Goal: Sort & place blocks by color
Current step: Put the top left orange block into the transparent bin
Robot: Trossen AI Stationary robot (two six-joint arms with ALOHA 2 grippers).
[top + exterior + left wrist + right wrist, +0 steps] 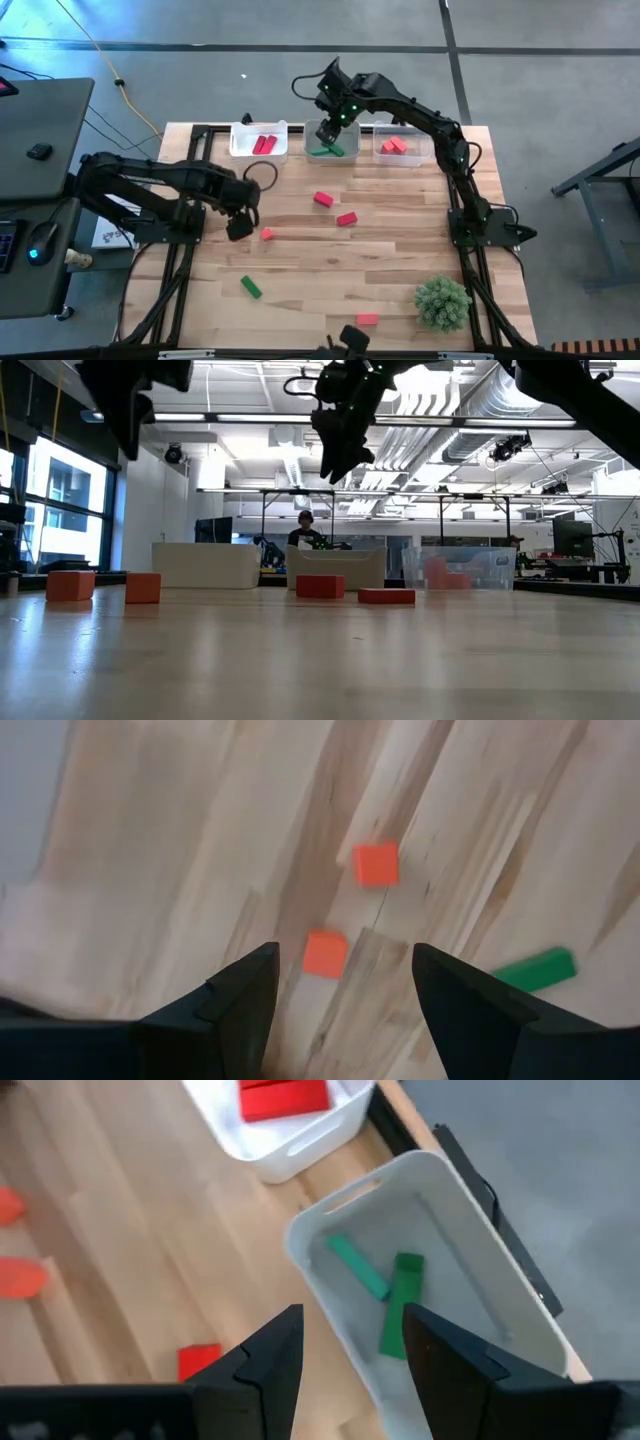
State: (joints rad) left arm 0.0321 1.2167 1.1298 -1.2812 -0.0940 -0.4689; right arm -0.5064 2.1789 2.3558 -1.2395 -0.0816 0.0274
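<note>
Sorting is partly done on a pale wooden table (400, 250) seen from above. On the left, the left gripper (240, 226) hangs low over the boards with its fingers partly open and nothing between them. Its wrist camera shows a small orange-red cube (325, 953) lying in the gap between the two dark fingers, a second orange-red cube (376, 864) just beyond it, and a green bar (535, 969) off to one side. The two cubes sit near each other, so a closing grip that comes down slightly off line could nudge one cube away or catch both at once.

Farther right, loose on the open wood, lie a red block (322, 199) and another red block (347, 218), and at the near edge a further orange-red block (367, 320) beside a bushy green plant (442, 302).

Along the far edge stand three bins. The left bin (240, 150) holds red blocks, the middle bin (312, 150) holds two green bars (385, 1285), and the right bin (420, 155) holds orange-red blocks. The right gripper (333, 130) hovers above the middle bin, fingers parted and empty. If it dips close over the light bin, it could clip the rim on leaving and shift or tip the bin.

Red and orange-red look alike, so a block could easily land in the wrong bin.
</note>
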